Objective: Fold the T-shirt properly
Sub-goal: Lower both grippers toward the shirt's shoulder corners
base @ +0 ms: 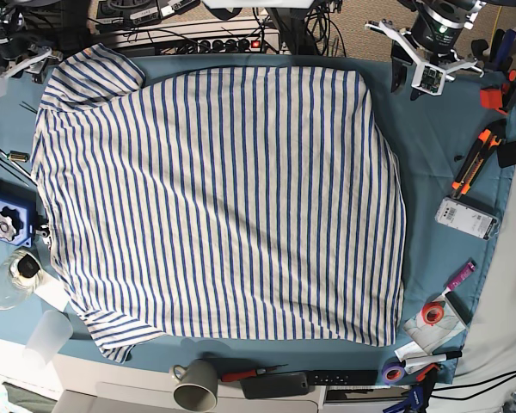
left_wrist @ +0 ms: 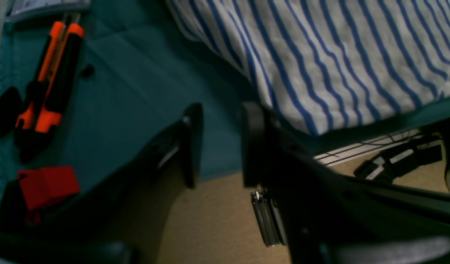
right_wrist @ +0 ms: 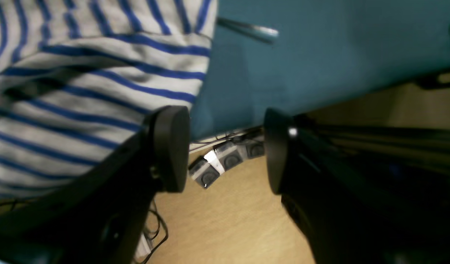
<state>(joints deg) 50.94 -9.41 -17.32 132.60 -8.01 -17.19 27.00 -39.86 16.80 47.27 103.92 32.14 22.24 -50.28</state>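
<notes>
The T-shirt (base: 215, 198), white with thin blue stripes, lies spread flat over the teal cloth (base: 426, 172) and covers most of the table. My left gripper (left_wrist: 223, 146) hovers open over the cloth near its back edge, just off the shirt's corner (left_wrist: 331, 62), with nothing between its fingers. In the base view it sits at the top right (base: 410, 80). My right gripper (right_wrist: 225, 150) also stands open and empty at the back edge, beside a striped sleeve (right_wrist: 81, 91).
An orange utility knife (left_wrist: 52, 80) and a red block (left_wrist: 48, 183) lie on the cloth near my left gripper. Along the table edges are a grey mug (base: 196, 385), a plastic cup (base: 47, 335), a blue device (base: 4, 219), tape rolls (base: 430, 311) and pens.
</notes>
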